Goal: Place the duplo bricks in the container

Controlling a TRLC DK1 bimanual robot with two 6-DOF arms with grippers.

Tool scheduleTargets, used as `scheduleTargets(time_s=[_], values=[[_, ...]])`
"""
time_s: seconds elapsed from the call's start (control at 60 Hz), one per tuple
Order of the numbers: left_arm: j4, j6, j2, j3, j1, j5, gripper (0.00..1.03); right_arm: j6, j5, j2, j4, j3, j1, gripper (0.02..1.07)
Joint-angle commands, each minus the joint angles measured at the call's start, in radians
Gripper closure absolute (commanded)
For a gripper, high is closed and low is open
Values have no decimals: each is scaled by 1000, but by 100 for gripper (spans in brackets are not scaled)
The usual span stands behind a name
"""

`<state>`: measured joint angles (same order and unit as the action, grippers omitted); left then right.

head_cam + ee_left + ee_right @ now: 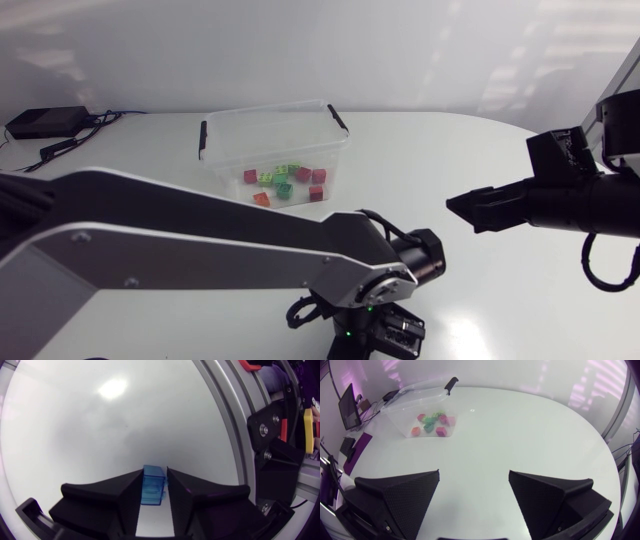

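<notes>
A translucent blue duplo brick (153, 486) is clamped between the two black fingers of my left gripper (154, 491), which is shut on it just above the white table. In the head view that gripper (385, 335) sits at the table's front edge, the brick hidden under the arm. The clear plastic container (275, 150) stands at the back of the table and holds several red, green and orange bricks (285, 183). My right gripper (470, 210) hovers open at the right, empty; from its wrist (474, 487) the container (422, 412) lies far ahead.
The left arm's long grey link (190, 250) spans the front left of the table. A black box with cables (45, 122) lies at the back left corner. Bare white tabletop (450, 150) lies between the container and the right gripper.
</notes>
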<state>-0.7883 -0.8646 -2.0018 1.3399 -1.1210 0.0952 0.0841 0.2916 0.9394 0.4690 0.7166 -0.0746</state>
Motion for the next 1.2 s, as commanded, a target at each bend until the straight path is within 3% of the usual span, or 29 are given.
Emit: scheduleTargets(time_s=[0.0, 0.183, 0.3, 0.583, 0.867, 1.05, 1.133, 1.183], values=[[-29, 6, 78, -30, 13, -15, 88, 25, 14, -14, 14, -22, 10, 7], [-54, 15, 238, -47, 59, -41, 88, 14, 17, -27, 8, -54, 6, 7], [-54, 12, 327, -24, 139, -58, 88, 11, 17, -53, 19, -66, 2, 7], [-17, 6, 390, 128, 426, -57, 87, 34, 0, -194, 122, -71, 50, 7], [265, 79, 314, 199, 667, -57, 86, 95, -16, -332, 223, -89, 145, 7], [403, 147, 206, 257, 782, -81, 84, 117, -17, -395, 278, -75, 177, 7], [468, 170, 158, 265, 813, -124, 75, 128, -17, -422, 299, -72, 193, 7], [515, 177, 133, 258, 822, -166, 54, 134, -17, -436, 310, -71, 203, 7]])
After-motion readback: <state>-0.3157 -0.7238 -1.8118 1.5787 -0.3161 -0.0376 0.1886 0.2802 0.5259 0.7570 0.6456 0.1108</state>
